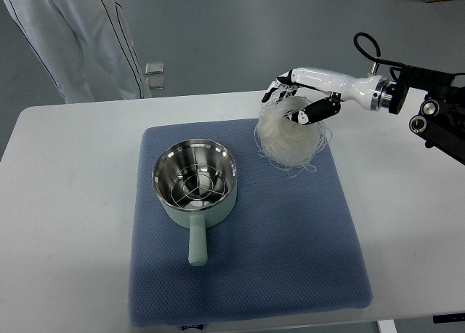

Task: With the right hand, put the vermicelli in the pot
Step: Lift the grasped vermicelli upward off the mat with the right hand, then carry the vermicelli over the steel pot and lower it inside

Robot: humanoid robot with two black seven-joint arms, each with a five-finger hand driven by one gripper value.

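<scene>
The right hand (301, 100) is carrying the vermicelli (290, 133) above the blue mat's (290, 260) far right corner, beside the pot (195, 182).

Mat (290, 253) on table (65, 202), centre. Pot (195, 184) on mat, left part, handle toward near edge. Vermicelli (289, 138) above mat, far right corner, right of pot. Right hand (301, 100) holding vermicelli. Person (80, 35) beyond table, far left.
</scene>
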